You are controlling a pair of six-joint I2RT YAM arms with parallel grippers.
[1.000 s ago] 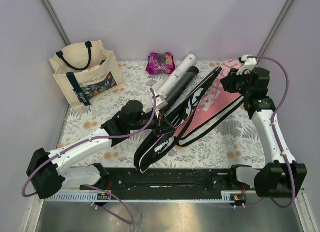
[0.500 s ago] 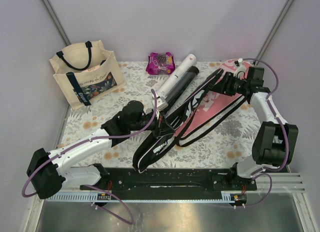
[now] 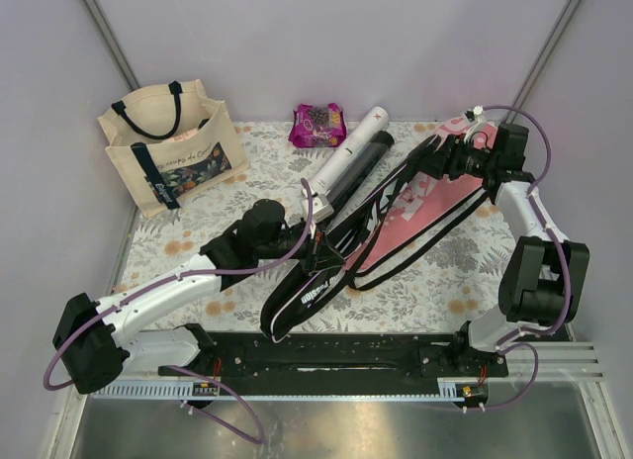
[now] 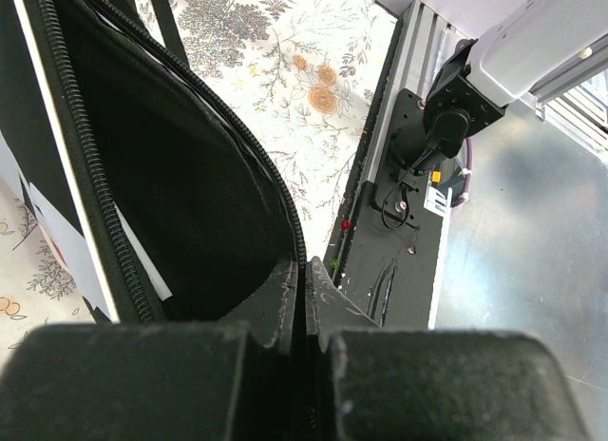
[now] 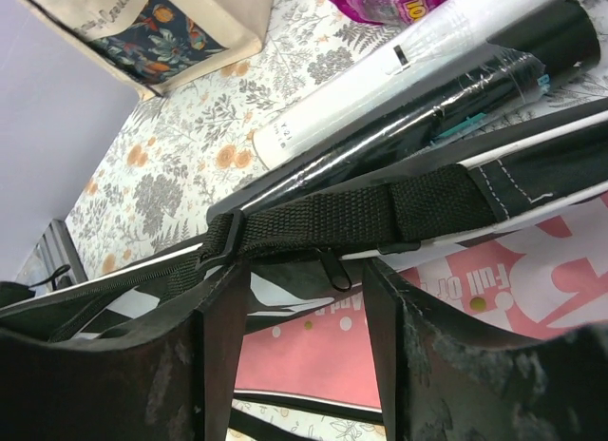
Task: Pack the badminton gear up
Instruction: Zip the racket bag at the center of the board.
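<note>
Black racket cover (image 3: 307, 296): lies diagonally on the table (image 3: 198, 243), from near centre to far right, with its zip open.
Pink face of the same cover (image 3: 427, 207): flat on the right side, joined to the black zip side.
White tube (image 3: 346, 152), black tube (image 3: 364, 160): touching side by side behind the cover, not packed yet.
Right gripper (image 5: 302, 279): one second ago it was higher, over the pink face. Now it is lower, at the black cover's head end, its jaws parted wider and holding nothing.
Left gripper (image 4: 304, 279): pinched tight on the black cover's zip edge.
Webbing strap (image 5: 361, 213): just in front of the right fingers.
Meaning: probably the right arm prepares to take the strap and spread the cover for packing.
</note>
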